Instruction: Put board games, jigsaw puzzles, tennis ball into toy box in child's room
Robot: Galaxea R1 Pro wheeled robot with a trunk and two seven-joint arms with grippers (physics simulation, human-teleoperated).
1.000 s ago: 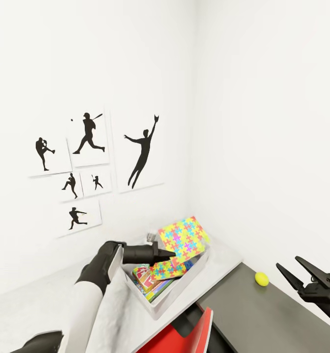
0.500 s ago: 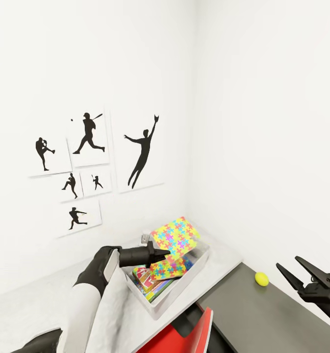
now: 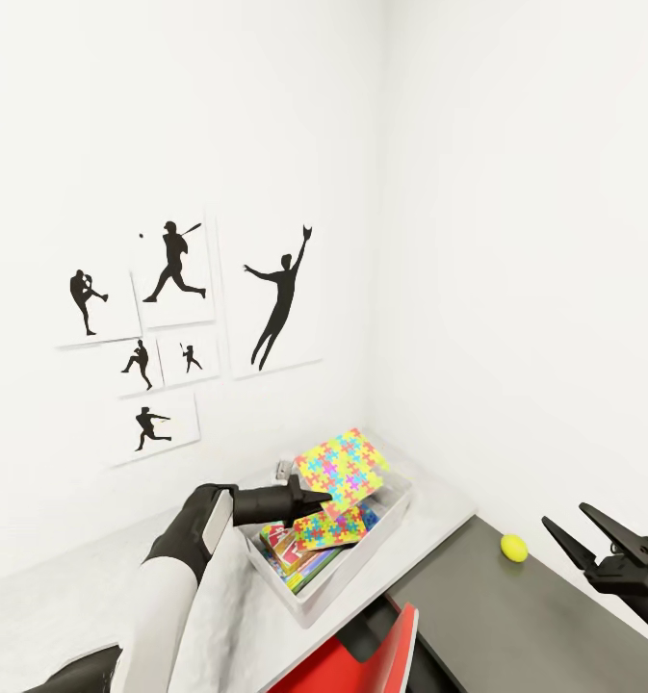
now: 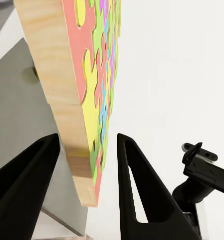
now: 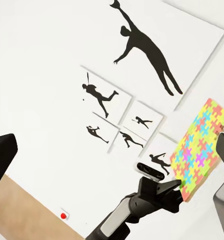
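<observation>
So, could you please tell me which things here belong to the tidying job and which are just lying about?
Job:
- jigsaw puzzle between the left claw's fingers, over the toy box
- second puzzle and board game in the box
- tennis ball on the dark shelf

Not the job:
- silhouette pictures
- red chair
- open right claw

On the tabletop (image 3: 439, 505) before us sits the bin (image 3: 348, 577), against the corner wall. In it lie a game box (image 3: 290, 553) and a puzzle (image 3: 325, 527) on top; a second puzzle (image 3: 343, 465) tilts above them. Right of the bin, the ball (image 3: 513, 548) rests on the lower shelf (image 3: 516, 616). The pictures (image 3: 184, 332) hang behind, to the left.
</observation>
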